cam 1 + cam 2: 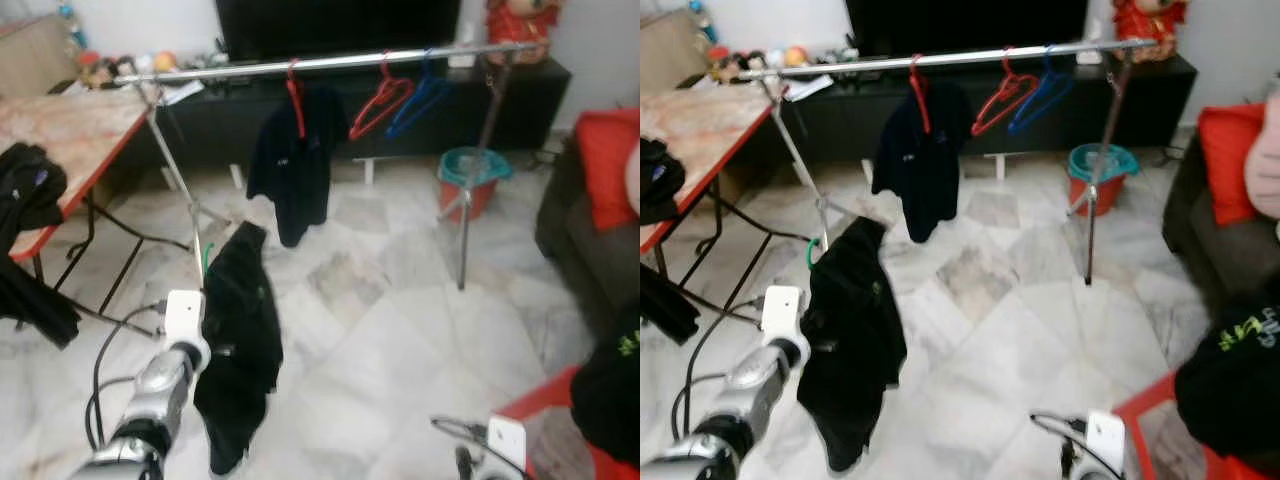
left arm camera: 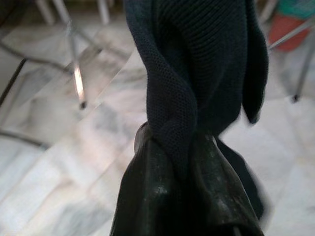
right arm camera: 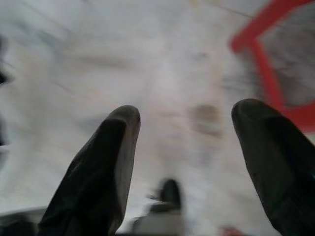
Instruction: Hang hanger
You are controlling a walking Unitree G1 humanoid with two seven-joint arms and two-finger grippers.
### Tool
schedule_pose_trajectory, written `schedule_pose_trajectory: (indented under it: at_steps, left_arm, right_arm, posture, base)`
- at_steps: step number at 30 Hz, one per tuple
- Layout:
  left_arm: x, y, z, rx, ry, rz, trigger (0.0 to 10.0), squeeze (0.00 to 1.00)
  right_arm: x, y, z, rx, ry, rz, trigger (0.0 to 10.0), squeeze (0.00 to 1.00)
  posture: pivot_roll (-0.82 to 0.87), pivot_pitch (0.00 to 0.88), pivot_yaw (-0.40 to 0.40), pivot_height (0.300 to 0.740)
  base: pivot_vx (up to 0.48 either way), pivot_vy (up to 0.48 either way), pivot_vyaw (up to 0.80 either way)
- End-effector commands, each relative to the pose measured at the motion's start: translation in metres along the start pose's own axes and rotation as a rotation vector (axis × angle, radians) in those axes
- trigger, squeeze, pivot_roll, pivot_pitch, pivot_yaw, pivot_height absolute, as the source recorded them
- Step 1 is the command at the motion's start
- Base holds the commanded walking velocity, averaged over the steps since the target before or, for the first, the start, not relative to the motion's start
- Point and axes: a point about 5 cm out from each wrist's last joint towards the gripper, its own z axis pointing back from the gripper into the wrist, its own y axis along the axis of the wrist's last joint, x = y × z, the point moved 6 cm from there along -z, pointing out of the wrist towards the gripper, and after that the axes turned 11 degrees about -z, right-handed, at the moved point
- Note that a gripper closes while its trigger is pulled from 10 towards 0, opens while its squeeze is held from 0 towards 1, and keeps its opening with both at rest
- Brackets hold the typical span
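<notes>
Left pincer (image 2: 184, 162) clamped on black garment (image 1: 240, 340)

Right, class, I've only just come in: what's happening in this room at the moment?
A humanoid robot is hanging laundry. Its left gripper is shut on a black garment on a green hanger, held up in front of a long silver clothes rail, not yet hooked on. The rail already carries a dark shirt on a red hanger, an empty red hanger and an empty blue hanger. The right gripper hangs open over the marble floor.
</notes>
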Motion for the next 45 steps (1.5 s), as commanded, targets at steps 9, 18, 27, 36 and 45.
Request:
schedule_pose_trajectory:
  at_steps: [9, 18, 27, 36, 45]
  left_arm:
    - [0.005, 0.016, -0.005, 0.055, -0.014, 0.005, 10.0, 0.00]
    - [0.007, 0.015, -0.006, 0.052, -0.007, 0.010, 10.0, 0.00]
    - [0.013, 0.006, -0.004, 0.040, 0.025, 0.053, 10.0, 0.00]
    - [0.024, 0.003, -0.002, 0.048, 0.011, 0.071, 10.0, 0.00]
    - [0.031, 0.007, -0.004, 0.054, -0.028, 0.050, 10.0, 0.00]
  right_arm:
    - [0.008, -0.013, 0.003, -0.036, -0.008, -0.027, 10.0, 0.00]
    - [0.004, -0.015, 0.003, -0.044, 0.001, 0.001, 10.0, 0.00]
    - [0.005, -0.005, 0.001, -0.022, 0.013, 0.021, 10.0, 0.00]
    - [0.012, -0.005, 0.001, -0.028, -0.001, 0.008, 10.0, 0.00]
    - [0.021, -0.018, 0.005, -0.055, -0.022, -0.010, 10.0, 0.00]
  posture:
    - [-0.01, 0.000, 0.089, 0.740]
    - [-0.01, 0.000, 0.077, 0.740]
    - [-0.03, 0.000, 0.026, 0.740]
    - [-0.02, 0.000, 0.017, 0.740]
    - [-0.03, 0.000, 0.043, 0.740]
  base:
    - [0.350, 0.000, 0.00]
    - [0.381, 0.000, 0.00]
    - [0.356, 0.000, 0.00]
    - [0.406, 0.000, 0.00]
    - [0.388, 0.000, 0.00]
